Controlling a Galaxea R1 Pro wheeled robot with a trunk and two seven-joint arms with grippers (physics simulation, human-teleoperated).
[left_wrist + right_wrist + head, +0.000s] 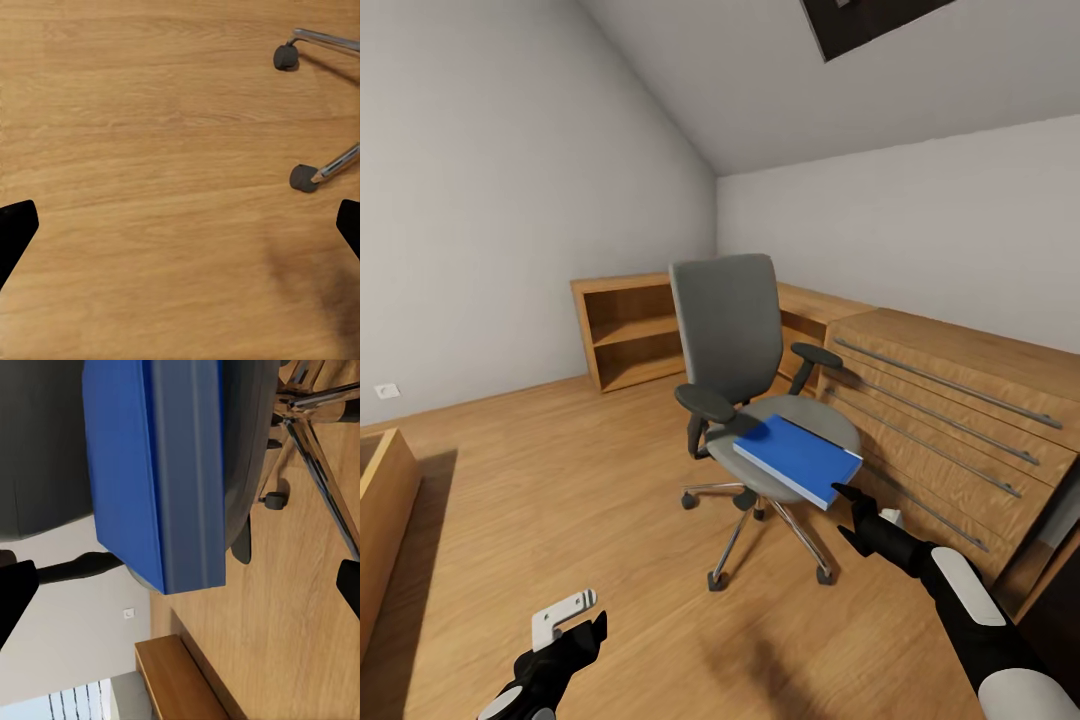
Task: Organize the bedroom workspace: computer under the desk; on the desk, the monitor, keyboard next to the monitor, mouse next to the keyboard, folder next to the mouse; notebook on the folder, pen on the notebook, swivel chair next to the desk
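Head view: blue folder (798,459) flat on swivel chair (738,345) seat, corner overhanging front edge. Right gripper (852,512) just beside that corner, fingers spread, empty. Left gripper (582,622) low over wood floor (560,480), open, holding nothing.

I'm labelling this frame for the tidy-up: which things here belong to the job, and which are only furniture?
Job:
- blue folder, lying on the seat
- swivel chair
- right gripper, open beside the folder

Bystanders:
- open shelf unit
- drawer cabinet
- wall socket
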